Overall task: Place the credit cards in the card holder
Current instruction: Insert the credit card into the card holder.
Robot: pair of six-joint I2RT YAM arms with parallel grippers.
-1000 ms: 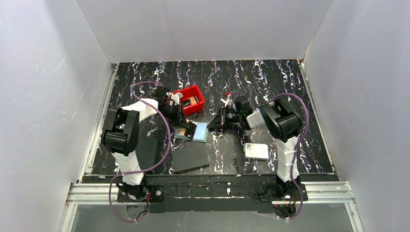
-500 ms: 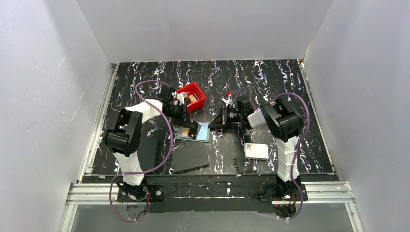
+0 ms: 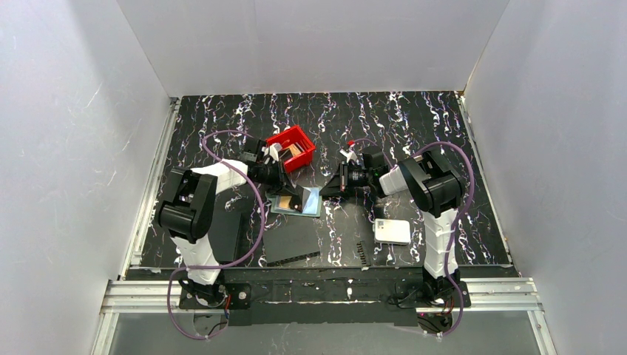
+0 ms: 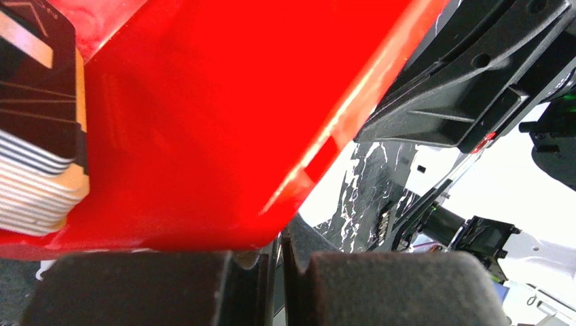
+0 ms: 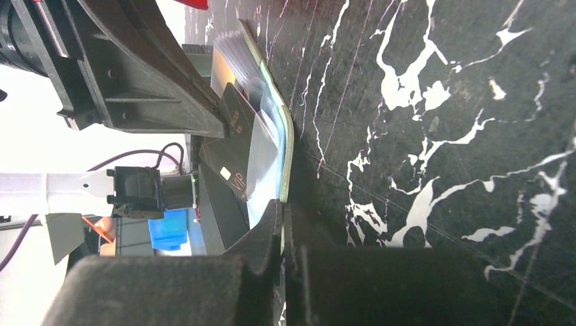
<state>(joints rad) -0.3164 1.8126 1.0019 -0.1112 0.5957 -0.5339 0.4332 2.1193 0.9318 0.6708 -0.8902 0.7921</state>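
Now, one clean tuck while the other side holds

My right pincer [image 5: 285,252] is closed tight on the edge of the small grey-green folding card holder [image 5: 266,153], which lies open on the black marbled table [image 5: 441,136] between my arms. My left pincer [image 4: 275,263] sits at the card holder, in front of the red plastic bin [image 4: 204,122], pads [image 4: 136,288] almost touching, the black card between them. The other thin flat credit cards [image 4: 34,183] stand stacked inside that bin. As I judge it, the step is to tuck the black card in: keep the left pads shut on it, work it into its pocket, and hold the right grip firm so the pocket gapes for it
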